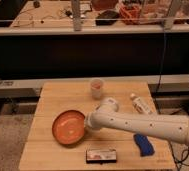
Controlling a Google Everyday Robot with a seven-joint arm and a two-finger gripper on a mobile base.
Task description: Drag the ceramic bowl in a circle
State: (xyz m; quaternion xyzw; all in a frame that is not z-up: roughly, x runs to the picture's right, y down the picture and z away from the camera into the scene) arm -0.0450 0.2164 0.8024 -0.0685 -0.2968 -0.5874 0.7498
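The ceramic bowl (68, 126), wide, shallow and orange with a darker rim, sits on the wooden table (53, 92) towards its front left. My white arm reaches in from the right. The gripper (88, 123) is at the bowl's right rim, touching or just over it.
A small pinkish cup (97, 87) stands at the table's back middle. A white bottle (139, 103) lies to the right. A blue object (143, 144) lies at the front right. A flat dark packet (101, 156) lies near the front edge. A dark shelf unit stands behind the table.
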